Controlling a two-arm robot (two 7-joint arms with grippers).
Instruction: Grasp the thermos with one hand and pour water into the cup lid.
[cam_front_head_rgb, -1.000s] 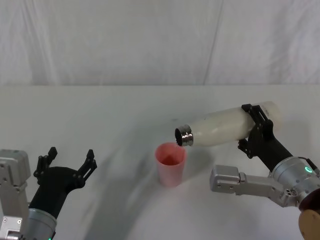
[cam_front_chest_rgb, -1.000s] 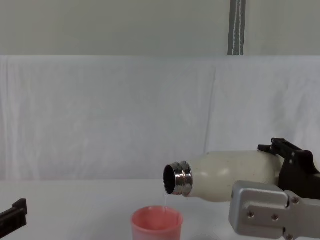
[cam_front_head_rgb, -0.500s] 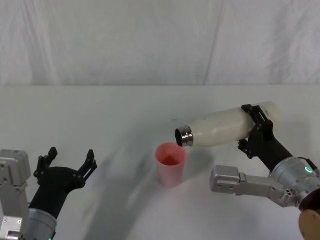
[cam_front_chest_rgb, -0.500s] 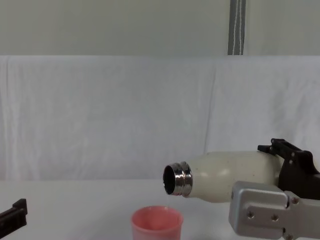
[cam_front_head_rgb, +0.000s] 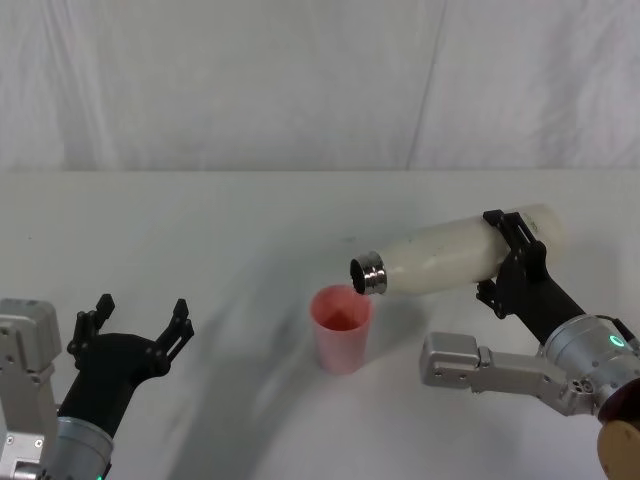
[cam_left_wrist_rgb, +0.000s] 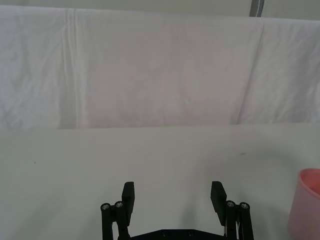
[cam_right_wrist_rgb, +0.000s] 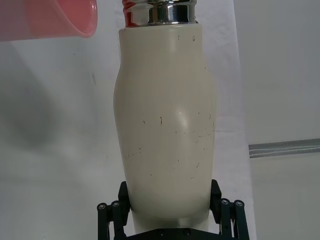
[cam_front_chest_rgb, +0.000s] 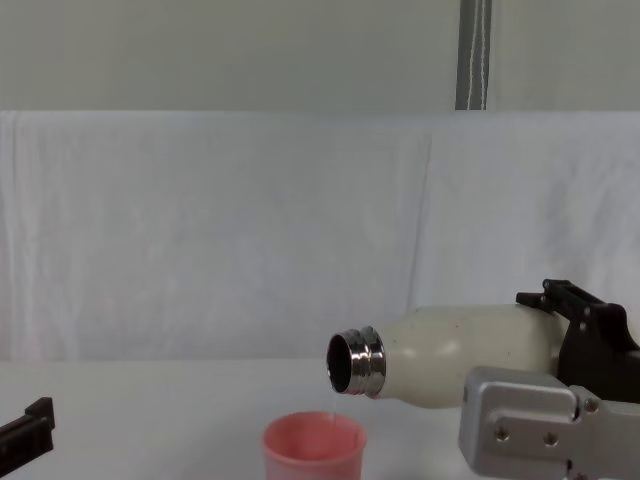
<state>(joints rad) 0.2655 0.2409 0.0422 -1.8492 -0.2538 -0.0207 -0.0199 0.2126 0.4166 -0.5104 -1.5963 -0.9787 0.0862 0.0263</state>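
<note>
The cream-white thermos (cam_front_head_rgb: 450, 255) is held nearly horizontal above the table, my right gripper (cam_front_head_rgb: 495, 255) shut on its lower body. Its open steel neck (cam_front_head_rgb: 368, 272) hangs just over the rim of the pink cup lid (cam_front_head_rgb: 342, 328), which stands upright on the table. From the chest, the thermos (cam_front_chest_rgb: 460, 345) lies on its side with its mouth above the cup lid (cam_front_chest_rgb: 314, 448); a thin stream shows. In the right wrist view, black fingers (cam_right_wrist_rgb: 122, 200) clamp both sides of the thermos (cam_right_wrist_rgb: 167, 115), with the cup lid (cam_right_wrist_rgb: 50, 20) beyond its neck. My left gripper (cam_front_head_rgb: 140, 310) rests open at the near left.
The table (cam_front_head_rgb: 200, 230) is covered in white cloth, with a white draped backdrop (cam_front_head_rgb: 300, 80) behind it. The left wrist view has the open left gripper (cam_left_wrist_rgb: 173, 192) over bare cloth and the cup lid's edge (cam_left_wrist_rgb: 306, 210) off to one side.
A thin stream of water fell from the thermos mouth a second ago and is still falling. The thermos and both arms have barely moved.
</note>
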